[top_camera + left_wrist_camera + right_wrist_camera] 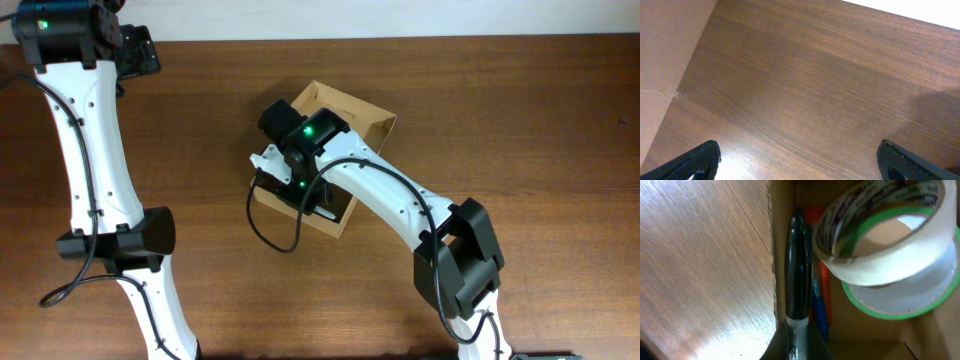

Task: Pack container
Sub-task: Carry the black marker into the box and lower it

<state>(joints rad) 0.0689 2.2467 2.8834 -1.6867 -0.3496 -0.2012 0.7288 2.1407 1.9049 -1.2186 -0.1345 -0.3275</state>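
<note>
The tan cardboard container (362, 112) sits open at the table's middle. My right gripper (300, 190) is over its near-left part, shut on a marker with a black cap (798, 280) that points into the box along its left wall. Inside the container (875, 335) lie two tape rolls, one clear with printed core (880, 240) stacked on one with a green core (900, 302), plus an orange pen (824, 287) and a blue pen (820, 315). My left gripper (799, 162) is open and empty above bare wood at the table's far left corner (135, 50).
A flat brown cardboard sheet (665, 65) lies at the left of the left wrist view. The right arm's cable (268, 235) loops over the table in front of the container. The dark wooden table (520, 130) stretches right of the box.
</note>
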